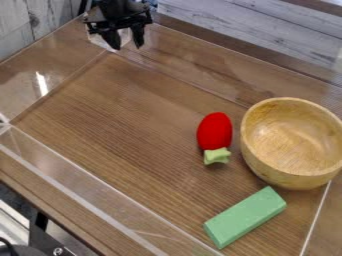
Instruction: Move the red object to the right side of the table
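Observation:
The red object (214,131), a small oval toy fruit with a light green stem end pointing toward the camera, lies on the table (120,130) right of centre, just left of the wooden bowl. My gripper (120,38) hangs at the far left corner, well away from the fruit, pointing down. Its two dark fingers stand a little apart and nothing is between them.
A wooden bowl (254,125) sits at the right edge. A flat green block (246,216) lies near the front right corner. Low clear acrylic walls (54,150) border the tabletop, with a pale plank wall behind.

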`<move>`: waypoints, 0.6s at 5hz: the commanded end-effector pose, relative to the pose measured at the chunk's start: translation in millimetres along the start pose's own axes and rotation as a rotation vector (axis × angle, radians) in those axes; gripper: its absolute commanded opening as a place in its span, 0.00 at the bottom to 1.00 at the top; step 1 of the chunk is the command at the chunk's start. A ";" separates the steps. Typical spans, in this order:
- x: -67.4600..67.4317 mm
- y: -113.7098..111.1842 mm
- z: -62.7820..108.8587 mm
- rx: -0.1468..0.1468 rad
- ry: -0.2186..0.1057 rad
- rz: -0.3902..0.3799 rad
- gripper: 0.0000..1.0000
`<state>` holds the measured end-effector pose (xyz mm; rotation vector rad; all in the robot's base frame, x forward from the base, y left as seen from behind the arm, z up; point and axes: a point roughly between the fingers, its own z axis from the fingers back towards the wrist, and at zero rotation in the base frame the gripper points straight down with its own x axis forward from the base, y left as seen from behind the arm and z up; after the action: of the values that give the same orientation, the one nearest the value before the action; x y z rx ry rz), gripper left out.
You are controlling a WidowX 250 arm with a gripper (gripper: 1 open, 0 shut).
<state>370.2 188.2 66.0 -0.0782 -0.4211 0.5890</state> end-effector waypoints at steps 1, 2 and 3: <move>18.0 3.8 18.9 -0.009 -0.075 -0.024 0.00; 15.9 8.3 15.6 -0.004 -0.071 -0.025 1.00; 12.9 12.2 11.1 0.000 -0.066 -0.031 1.00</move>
<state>366.3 199.4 61.2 -0.0676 -0.4387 0.5646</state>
